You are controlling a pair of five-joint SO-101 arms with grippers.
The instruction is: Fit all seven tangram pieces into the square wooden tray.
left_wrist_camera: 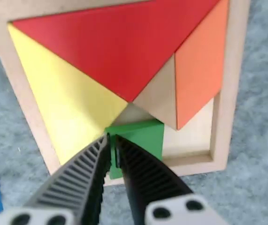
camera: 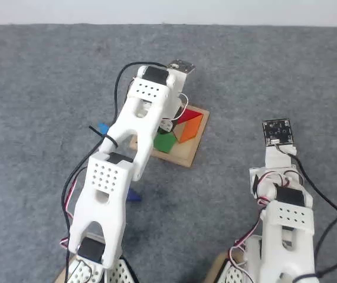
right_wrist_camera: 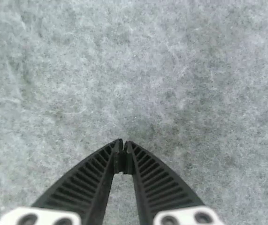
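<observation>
Judging by its lie, the green square wooden piece [left_wrist_camera: 145, 140] seems to overlap the rim of the square wooden tray [left_wrist_camera: 230, 70]. The left gripper [left_wrist_camera: 111, 143], fingers almost shut on nothing, could shove it out. The right gripper [right_wrist_camera: 123, 146], closed and empty, hangs over the grey carpet [right_wrist_camera: 195, 70].

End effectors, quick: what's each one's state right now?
Left end effector: closed, tips against the green piece, gripping nothing visible.
Right end effector: closed, holding nothing.
</observation>
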